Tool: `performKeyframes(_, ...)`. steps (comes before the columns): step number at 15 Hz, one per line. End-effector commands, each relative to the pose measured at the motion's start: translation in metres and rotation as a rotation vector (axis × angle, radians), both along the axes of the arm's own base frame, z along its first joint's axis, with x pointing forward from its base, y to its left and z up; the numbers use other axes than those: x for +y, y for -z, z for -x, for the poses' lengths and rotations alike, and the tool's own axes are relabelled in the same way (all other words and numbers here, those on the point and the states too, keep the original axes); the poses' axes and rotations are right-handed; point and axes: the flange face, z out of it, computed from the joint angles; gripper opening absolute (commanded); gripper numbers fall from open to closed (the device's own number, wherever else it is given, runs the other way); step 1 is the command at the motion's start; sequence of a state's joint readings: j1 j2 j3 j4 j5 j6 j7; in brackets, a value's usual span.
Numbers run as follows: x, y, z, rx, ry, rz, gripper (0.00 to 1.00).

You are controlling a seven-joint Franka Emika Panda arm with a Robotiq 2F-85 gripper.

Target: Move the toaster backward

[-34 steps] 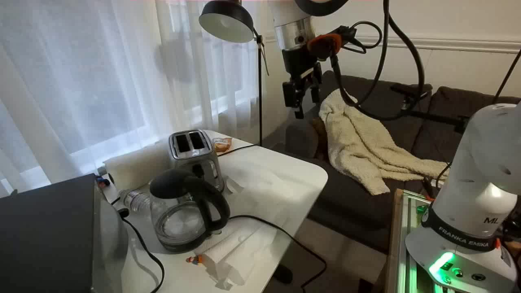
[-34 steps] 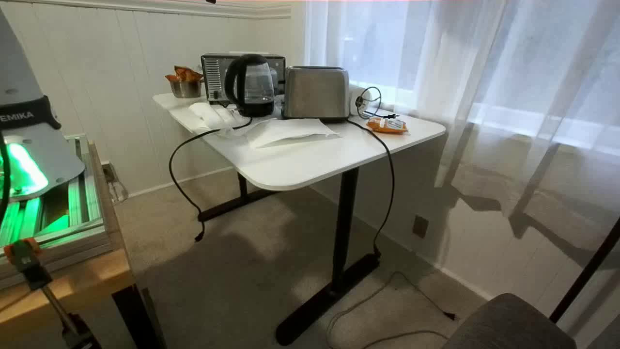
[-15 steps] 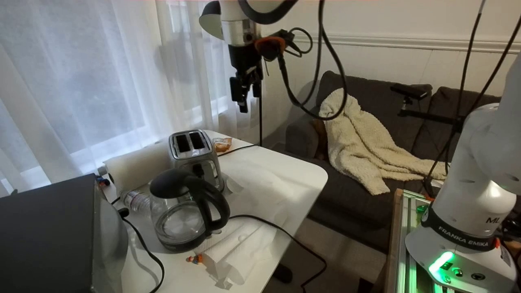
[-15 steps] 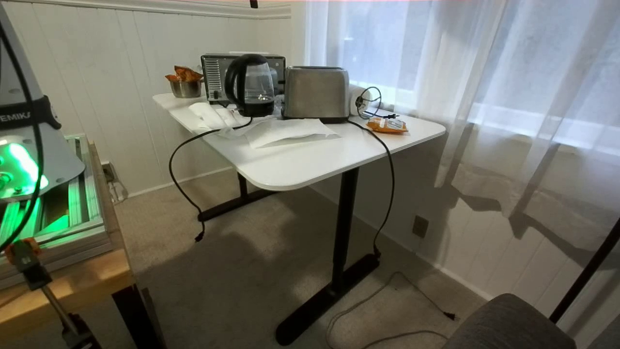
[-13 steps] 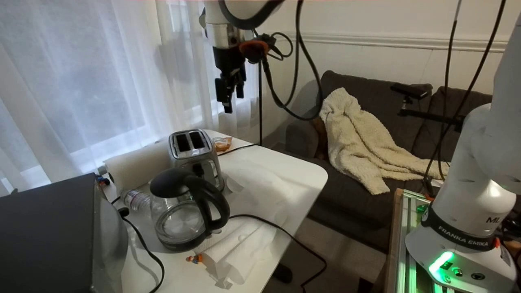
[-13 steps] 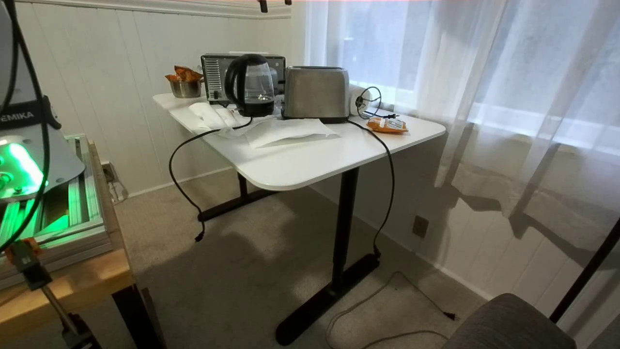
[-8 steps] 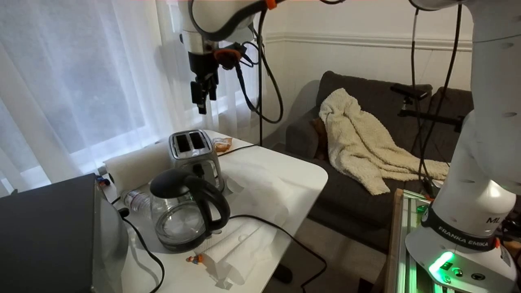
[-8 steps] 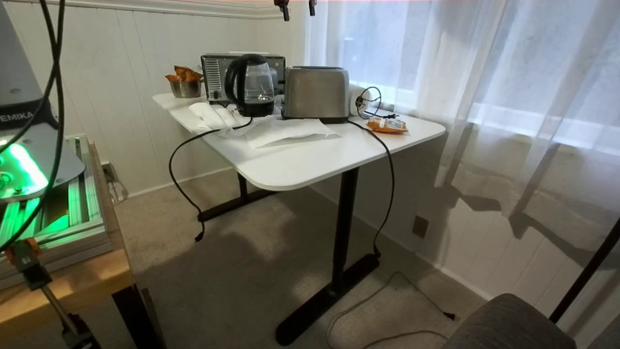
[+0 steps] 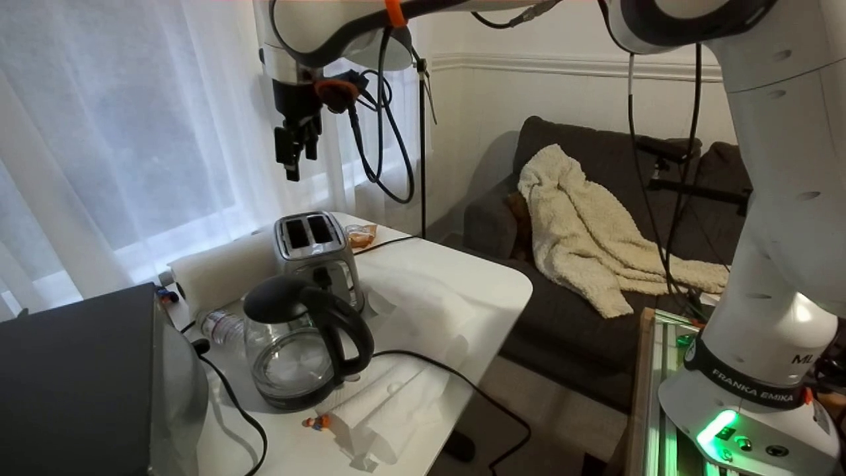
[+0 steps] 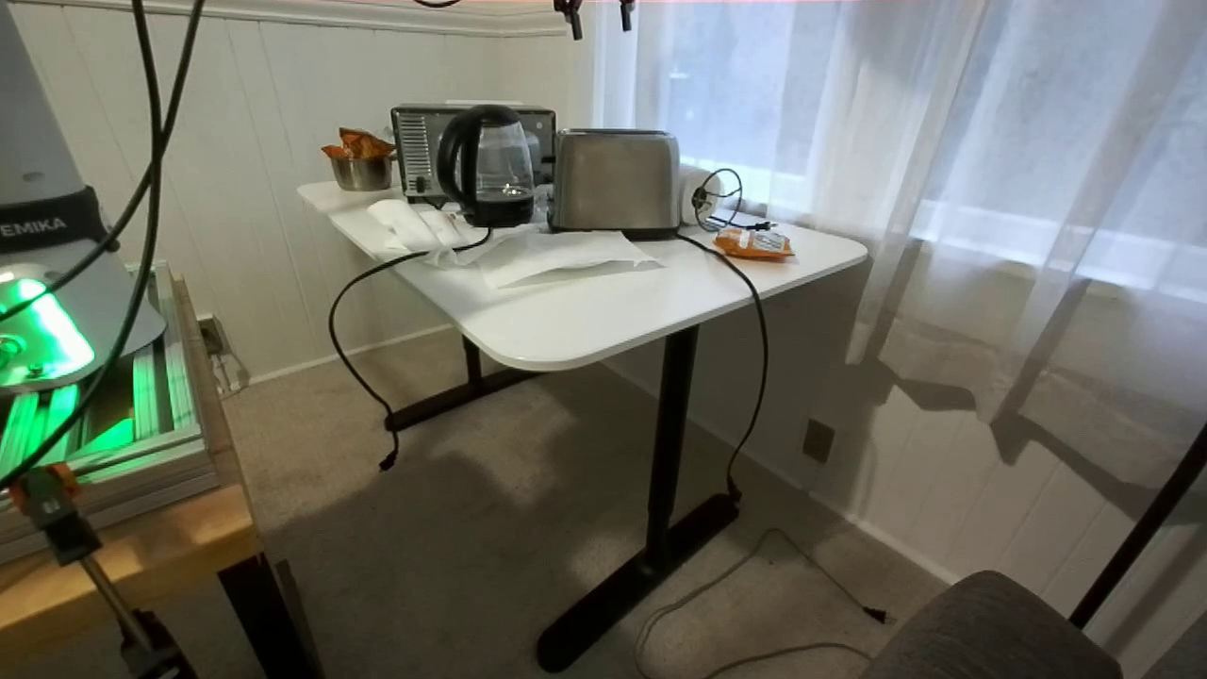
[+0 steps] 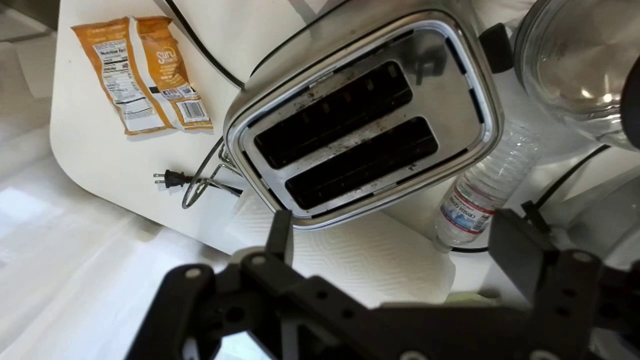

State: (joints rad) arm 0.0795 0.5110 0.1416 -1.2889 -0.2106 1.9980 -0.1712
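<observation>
Gripper [image 11: 392, 217] hangs w/ fingers [image 11: 518, 250] spread, well abv toaster [image 11: 355, 141]; bottle label [image 11: 466, 210] legible only in wrist view.

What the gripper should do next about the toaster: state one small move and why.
I'd ease the gripper down a little toward the toaster, jaws open. Both exterior views show it hanging above the toaster with air between, and the wrist view shows nothing held. Slowly, probably: the glass kettle stands close to the toaster.
</observation>
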Motion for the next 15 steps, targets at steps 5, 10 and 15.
performKeyframes(5,0.002,0.001,-0.006,-0.011,-0.018,-0.018,1.00)
performKeyframes(10,0.011,0.051,-0.039,-0.057,-0.105,-0.089,1.00)
performKeyframes(15,0.017,0.105,-0.070,-0.146,-0.192,-0.188,0.72)
